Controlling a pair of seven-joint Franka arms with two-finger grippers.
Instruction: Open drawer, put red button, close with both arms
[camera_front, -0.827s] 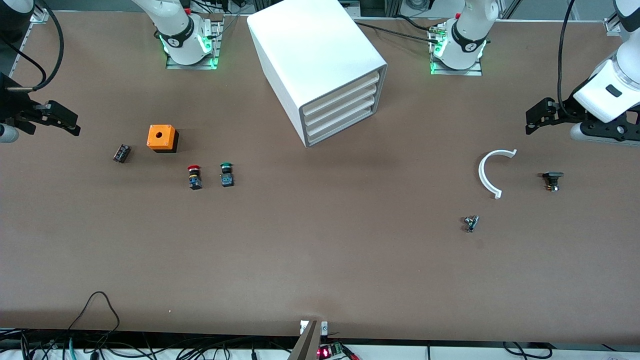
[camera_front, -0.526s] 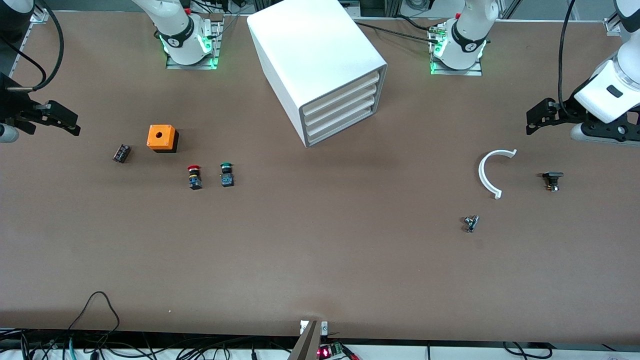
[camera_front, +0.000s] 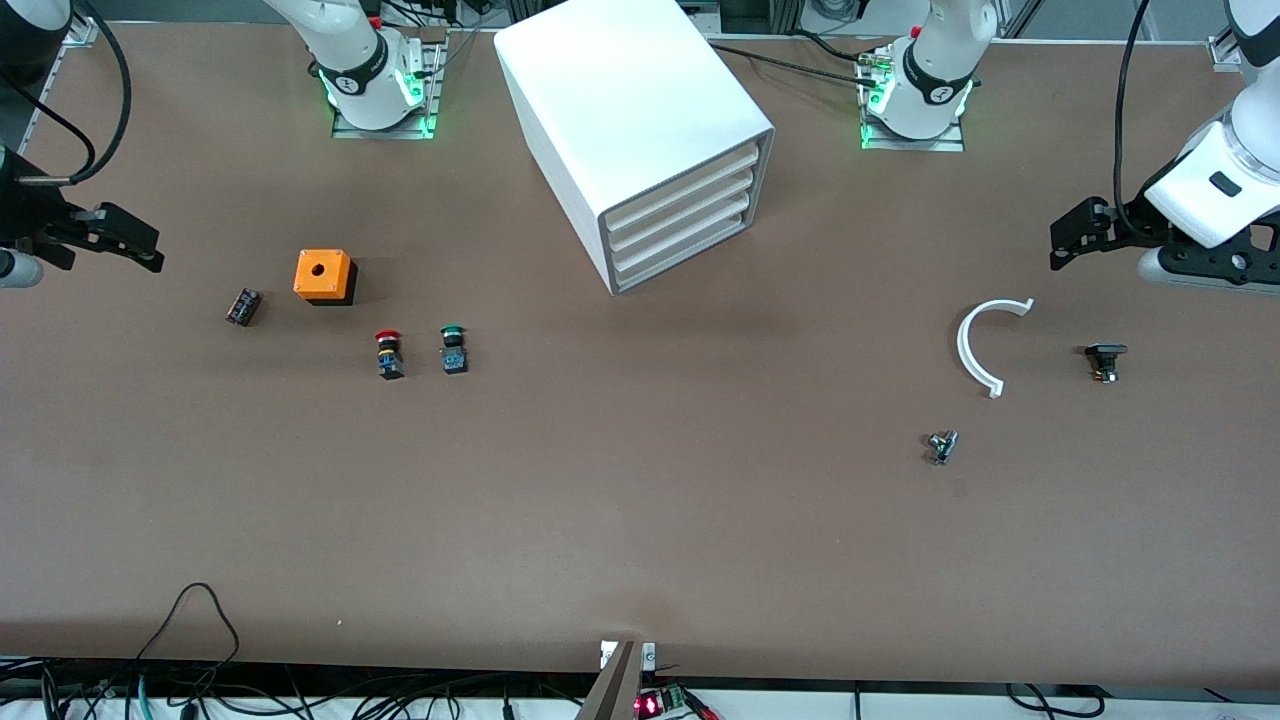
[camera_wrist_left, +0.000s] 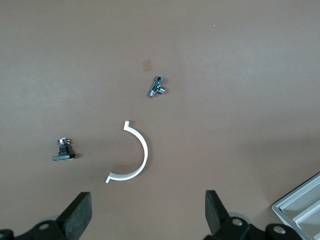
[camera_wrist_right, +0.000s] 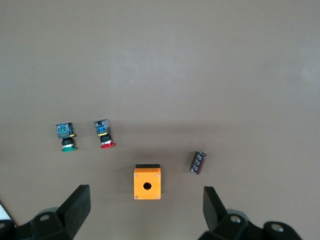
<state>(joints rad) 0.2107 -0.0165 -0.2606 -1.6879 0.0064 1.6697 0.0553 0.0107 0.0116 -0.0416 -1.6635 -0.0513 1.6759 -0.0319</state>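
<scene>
On table, front view: drawer (camera_front: 690, 200) shut in cabinet (camera_front: 630, 120); red button (camera_front: 389, 353) at its 8 o'clock, untouched.
Left wrist view: left gripper (camera_wrist_left: 145, 220) spread, empty.
Right wrist view: right gripper (camera_wrist_right: 145, 215) spread; nothing begun.

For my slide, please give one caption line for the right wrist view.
Open right gripper above the orange box, with the red button, green button and a small dark cylinder lying nearby.
</scene>
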